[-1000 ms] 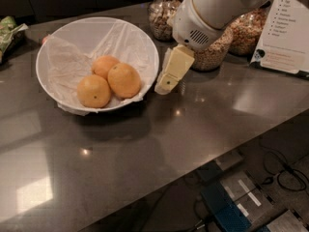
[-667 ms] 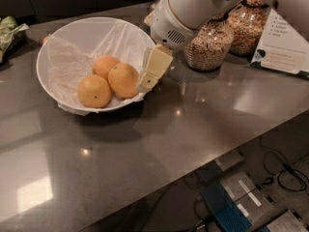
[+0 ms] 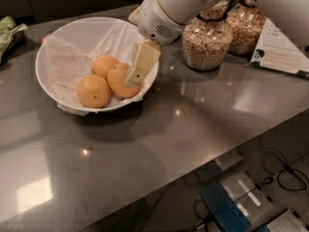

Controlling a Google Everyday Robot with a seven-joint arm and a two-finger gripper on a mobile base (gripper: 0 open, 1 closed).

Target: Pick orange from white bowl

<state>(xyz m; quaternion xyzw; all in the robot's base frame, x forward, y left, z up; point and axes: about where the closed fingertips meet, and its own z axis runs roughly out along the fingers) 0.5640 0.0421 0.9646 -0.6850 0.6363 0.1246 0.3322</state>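
— Where's the gripper [image 3: 134, 76] rn?
— Up over the white bowl [image 3: 91, 28], on the right side. It's a pale yellow thing, tilted, w/ its tip pointing down and left. The fat white arm [image 3: 178, 6] comes in from the top, over the bowl's far right rim.
— Got hold of anything?
— Nope, tbh. Its tip sits right in front of the orange [image 3: 118, 81] and hides part of it. Not squeezing, it's wide open. Can't say if it's touching, though.
— Which one's the orange?
— The big one on the right. It lies low in the bowl, near the right rim. 2 more w/ it: the front orange [image 3: 93, 91] on its left, touching it, and the back orange [image 3: 104, 65] behind those two, tucked up close.
— What's the crinkly stuff?
— Thin white wrap [image 3: 60, 66]. It's under the fruit & up the left side, and a bit hangs over the front rim.
— And the rest of the table [image 3: 193, 129]?
— Dark grey, shiny. The bowl's at the back left. Right of it are 2 glass jars full of grains: the near jar [image 3: 206, 42] just beside the arm, the far jar [image 3: 244, 25] behind it. Then a white card [image 3: 280, 54] w/ print at the right edge. A green bag [image 3: 7, 33] pokes in at far left.
— Anything on the floor?
— A blue box [image 3: 231, 209] and some black cables [image 3: 277, 166], past the table's front edge.
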